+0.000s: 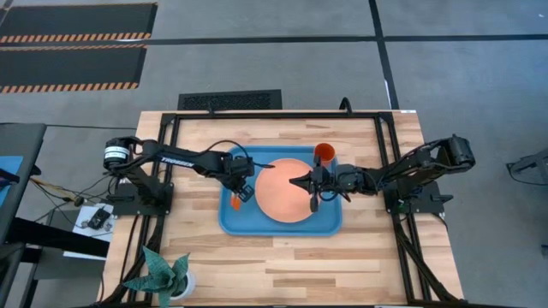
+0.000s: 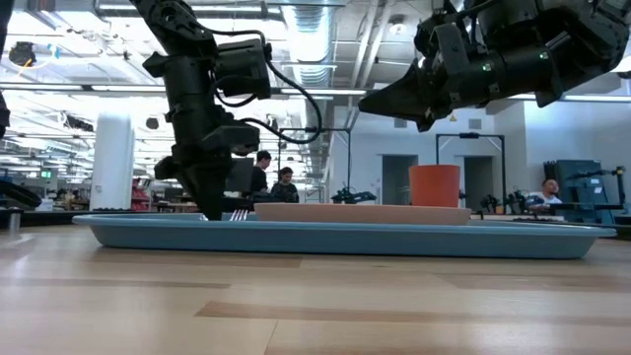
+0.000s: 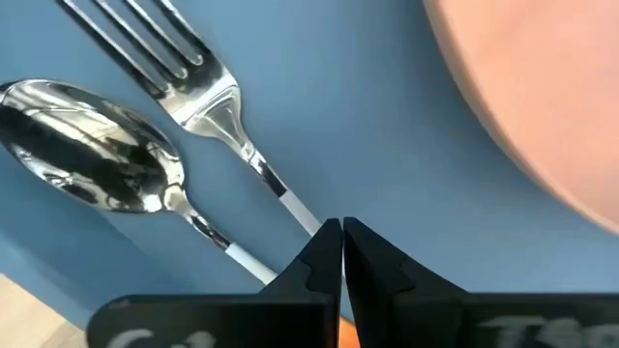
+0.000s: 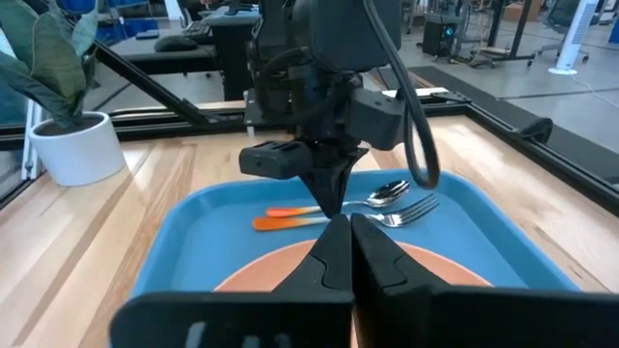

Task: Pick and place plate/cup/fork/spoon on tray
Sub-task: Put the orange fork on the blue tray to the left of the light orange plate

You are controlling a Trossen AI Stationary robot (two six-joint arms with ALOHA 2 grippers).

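Shiny steel fork (image 3: 208, 92) and spoon (image 3: 97, 164) lie side by side on the smooth blue plastic tray (image 1: 330, 224), beside the flat round plate (image 1: 287, 192). Left gripper (image 3: 340, 232) fingers closed just above the fork's handle; right gripper (image 4: 340, 232) fingers pressed together, empty, above the plate.

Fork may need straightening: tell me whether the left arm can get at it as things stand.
Probably yes. The left gripper, fingers shut, sits right over the fork handle on the tray; the spoon and the plate lie close beside it.

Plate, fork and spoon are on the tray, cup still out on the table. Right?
Not quite: the cup is on the tray too, standing at its far right corner beside the plate, as the high view shows. The fork and spoon do lie on the tray, side by side.
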